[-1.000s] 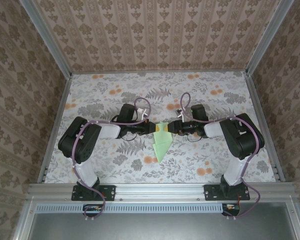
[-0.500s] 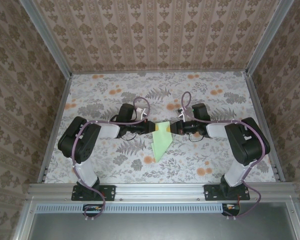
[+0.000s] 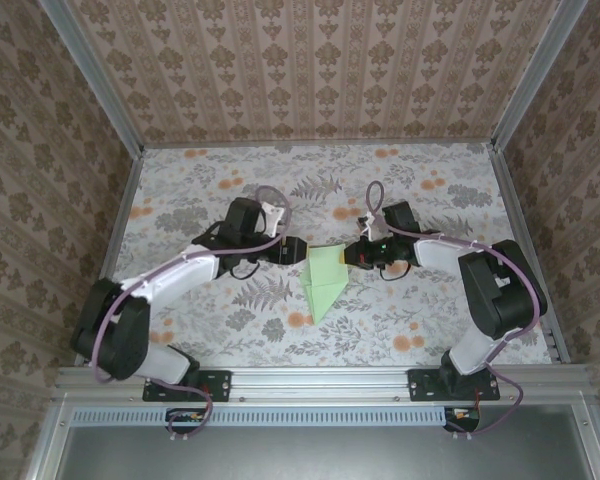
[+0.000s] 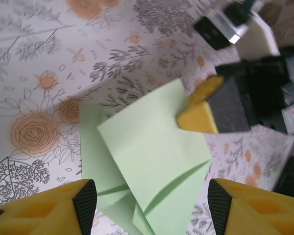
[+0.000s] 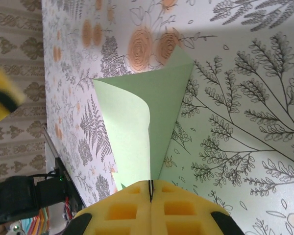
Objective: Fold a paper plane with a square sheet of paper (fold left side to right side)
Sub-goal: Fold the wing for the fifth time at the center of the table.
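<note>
Across the flower-printed table point(image 3: 180, 190), the two arms reach inward from either side and meet near the middle, the left arm point(image 3: 170, 285) raised, the right arm point(image 3: 485, 285) bent at the elbow. Between them lies the paper plane point(image 3: 322, 283), a pale-green dart whose long axis runs far to near, its point toward the arm bases and its broad end between the grippers. The right gripper point(image 3: 350, 256) is clenched on that broad end's right side; from its wrist the pads are pressed together with a curling flap running into them. The left gripper point(image 3: 302, 252) sits just beside the left edge, jaws spread wide and grasping nothing, with the sheet ahead of them. I'd judge the fold turns on the left arm, nearer the left side, carrying it rightward across the long axis, and the right gripper's fingers sit in that path.
</note>
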`<state>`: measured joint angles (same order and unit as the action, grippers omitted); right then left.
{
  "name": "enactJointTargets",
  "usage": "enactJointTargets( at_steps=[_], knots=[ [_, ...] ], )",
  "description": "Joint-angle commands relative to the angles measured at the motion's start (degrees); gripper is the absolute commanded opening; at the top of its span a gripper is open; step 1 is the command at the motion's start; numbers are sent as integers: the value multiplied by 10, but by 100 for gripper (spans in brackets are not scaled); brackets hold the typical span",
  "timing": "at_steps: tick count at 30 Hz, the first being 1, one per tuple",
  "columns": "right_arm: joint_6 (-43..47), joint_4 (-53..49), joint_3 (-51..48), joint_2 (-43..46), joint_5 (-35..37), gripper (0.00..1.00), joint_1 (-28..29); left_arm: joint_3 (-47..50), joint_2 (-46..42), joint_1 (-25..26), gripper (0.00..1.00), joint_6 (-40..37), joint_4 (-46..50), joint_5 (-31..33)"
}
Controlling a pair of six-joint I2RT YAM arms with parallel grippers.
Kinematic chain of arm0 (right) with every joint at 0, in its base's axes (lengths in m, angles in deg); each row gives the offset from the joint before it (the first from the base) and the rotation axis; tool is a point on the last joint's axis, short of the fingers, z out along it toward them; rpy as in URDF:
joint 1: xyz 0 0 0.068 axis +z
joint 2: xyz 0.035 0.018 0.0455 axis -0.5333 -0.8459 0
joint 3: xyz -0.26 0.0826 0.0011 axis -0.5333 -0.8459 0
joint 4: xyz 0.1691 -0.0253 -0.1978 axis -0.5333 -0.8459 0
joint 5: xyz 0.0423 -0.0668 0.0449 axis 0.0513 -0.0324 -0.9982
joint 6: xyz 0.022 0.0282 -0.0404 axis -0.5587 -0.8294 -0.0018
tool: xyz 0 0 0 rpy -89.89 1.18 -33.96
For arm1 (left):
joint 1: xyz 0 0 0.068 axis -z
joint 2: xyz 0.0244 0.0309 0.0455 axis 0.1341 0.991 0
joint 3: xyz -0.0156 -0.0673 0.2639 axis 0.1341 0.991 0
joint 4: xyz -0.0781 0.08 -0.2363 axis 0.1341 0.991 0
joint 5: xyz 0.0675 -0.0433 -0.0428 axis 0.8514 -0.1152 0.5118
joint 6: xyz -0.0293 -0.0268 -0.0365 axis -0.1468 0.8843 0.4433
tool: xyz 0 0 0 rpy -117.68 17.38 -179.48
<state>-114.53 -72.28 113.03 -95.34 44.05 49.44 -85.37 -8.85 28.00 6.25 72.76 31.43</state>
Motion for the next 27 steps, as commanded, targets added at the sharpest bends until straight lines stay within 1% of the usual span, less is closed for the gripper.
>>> enactJointTargets(
  at_steps=[1, 4, 7, 10, 12, 18, 24, 27],
  knots=[
    [-32, -87, 43, 10, 34, 0, 9, -16, -39, 63, 65, -75, 126, 106],
    [-51, -117, 70, 1, 43, 0, 13, -11, -52, 130, 67, -72, 137, 146],
    [-64, -139, 96, -12, 48, 0, 18, -12, -40, 192, 69, -57, 138, 182],
    [-65, -162, 123, -27, 56, 0, 27, -25, -4, 235, 70, -41, 139, 214],
    [-66, -170, 134, -36, 59, 0, 34, -38, 23, 255, 71, -34, 142, 234],
    [-82, -166, 143, -52, 65, 0, 44, -96, 104, 287, 73, -18, 181, 299],
    [-87, -168, 144, -54, 68, 0, 47, -128, 152, 306, 73, 2, 220, 387],
    [-88, -167, 144, -57, 68, 0, 48, -141, 169, 311, 72, 9, 231, 411]
  ],
)
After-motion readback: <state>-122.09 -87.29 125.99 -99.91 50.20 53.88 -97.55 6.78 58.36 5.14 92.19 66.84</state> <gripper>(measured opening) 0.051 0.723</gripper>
